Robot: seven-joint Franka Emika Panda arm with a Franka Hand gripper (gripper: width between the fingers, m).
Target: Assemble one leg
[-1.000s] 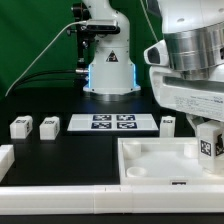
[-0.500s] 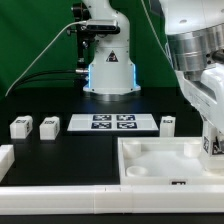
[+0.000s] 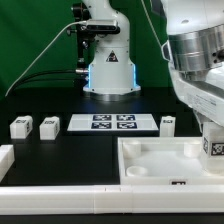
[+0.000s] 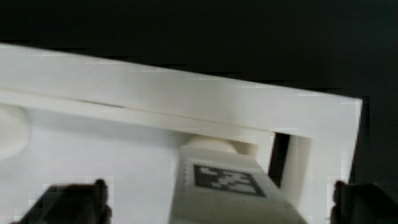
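At the exterior view's far left, a white part (image 3: pixel 4 157) lies on the black tabletop (image 3: pixel 70 152), cut off by the frame edge. Behind it the first loose leg (image 3: pixel 19 127) and the second loose leg (image 3: pixel 48 126) lie side by side, near each other but apart, each with a tag facing the camera. Next along the same row lies the marker board (image 3: pixel 112 122), flat, with the arm's base (image 3: pixel 108 72) behind it. Just beside the board's right end lies the third loose leg (image 3: pixel 168 124).

In front of that, the large recessed square panel (image 3: pixel 160 165) fills the lower right of the tabletop. The leg (image 3: pixel 214 147) sits at the panel's near corner on the exterior view's right, tag showing, under the arm's white wrist.

In the wrist view, the same leg (image 4: pixel 226 178) rests inside the corner formed by the panel's raised rim (image 4: pixel 178 88). The end effector (image 4: pixel 222 203) straddles it: the two dark fingers (image 4: pixel 80 203) are spread wide, with a clear gap between each finger and the leg, so nothing is pinched.
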